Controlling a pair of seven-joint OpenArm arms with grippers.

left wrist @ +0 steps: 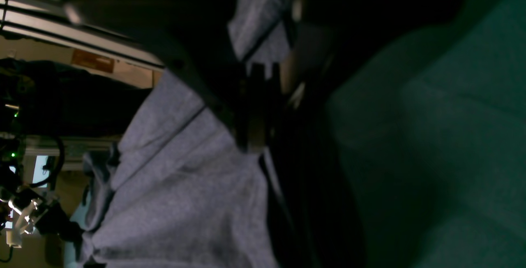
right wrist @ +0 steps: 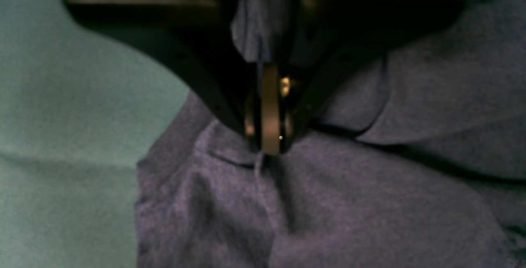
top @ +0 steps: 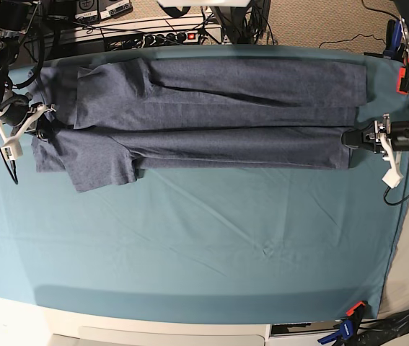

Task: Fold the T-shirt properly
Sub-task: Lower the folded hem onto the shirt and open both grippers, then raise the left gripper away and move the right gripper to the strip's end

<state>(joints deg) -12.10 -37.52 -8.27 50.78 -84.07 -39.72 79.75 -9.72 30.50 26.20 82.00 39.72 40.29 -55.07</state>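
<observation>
Base view showed the T-shirt (top: 211, 115) stretched lengthwise across the far half of the table (top: 204, 252), folded into a long band with two lengthwise creases running along it. One short sleeve (top: 103, 169) spread toward the near side at the view's left end. The garment lay on a teal cloth (top: 190, 238) that covered the table.

The right end effector (top: 44, 131) met the garment at the view's left end, beside the sleeve; the left end effector (top: 350, 138) met it at the opposite end, at the near corner of the band. The fabric spanned the whole gap between the two.

Right wrist view showed the right end effector (right wrist: 269, 144) with its jaws pressed together on a pinch of grey-blue fabric (right wrist: 328, 202), a tuft of cloth rising between them. Left wrist view showed the left end effector (left wrist: 257, 144) likewise clamped on a fold of the shirt (left wrist: 185, 185), the cloth draping away from it and the teal cover (left wrist: 452, 136) to one side.

No lettering showed on the visible side of the garment. A small orange label (left wrist: 92, 60) appeared on equipment in the background of the left wrist view, too blurred to read.
</observation>
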